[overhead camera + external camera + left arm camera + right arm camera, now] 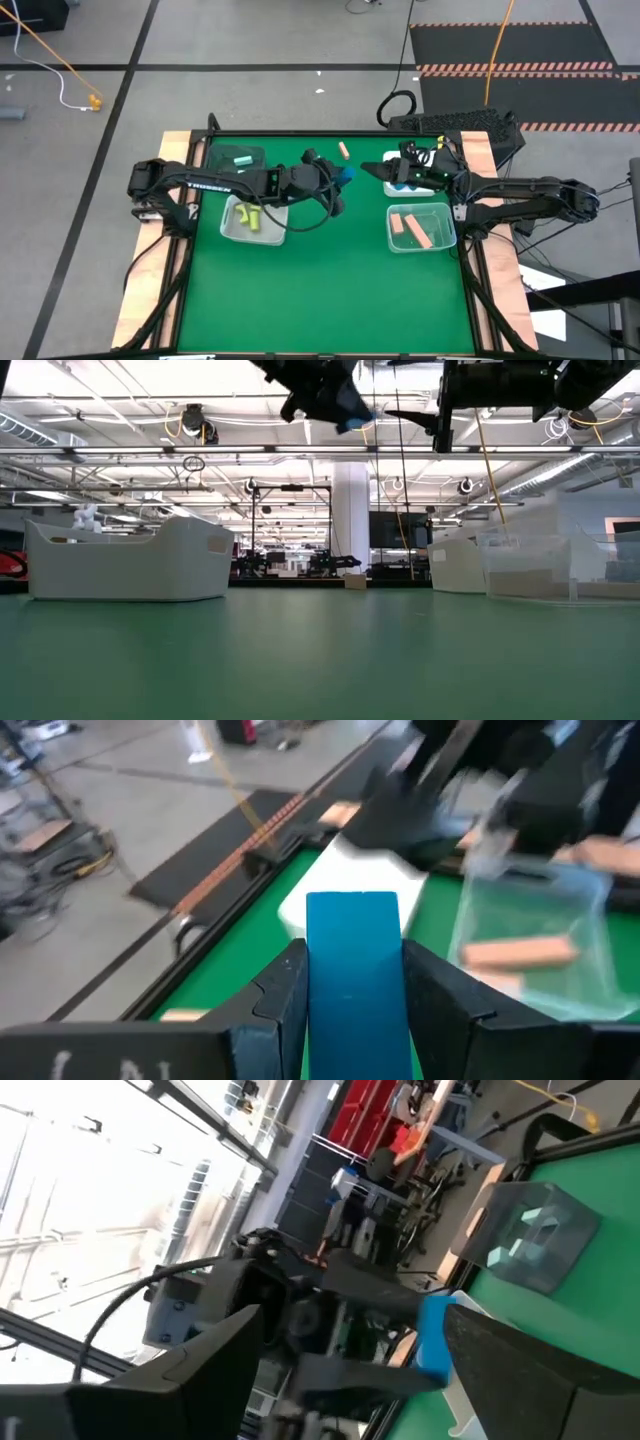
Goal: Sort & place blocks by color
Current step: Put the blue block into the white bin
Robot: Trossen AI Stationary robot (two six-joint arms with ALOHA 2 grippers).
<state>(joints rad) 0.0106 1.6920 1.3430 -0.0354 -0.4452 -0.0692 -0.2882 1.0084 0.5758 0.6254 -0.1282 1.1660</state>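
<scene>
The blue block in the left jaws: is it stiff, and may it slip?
The blue block looks stiff: its edges stay straight between the jaws. Its faces look smooth, so it might slip. It probably will not roll, being flat-sided.

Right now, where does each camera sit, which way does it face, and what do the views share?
High: overhead, straight down; both arms, left gripper holding the blue block.
Low: tabletop level, facing the room; both arms overhead.
Left wrist: looks past its fingers clamping the blue block at a clear bin.
Right wrist: tilted towards the left arm; right gripper open.
Shared: the blue block shows in all four.
</scene>
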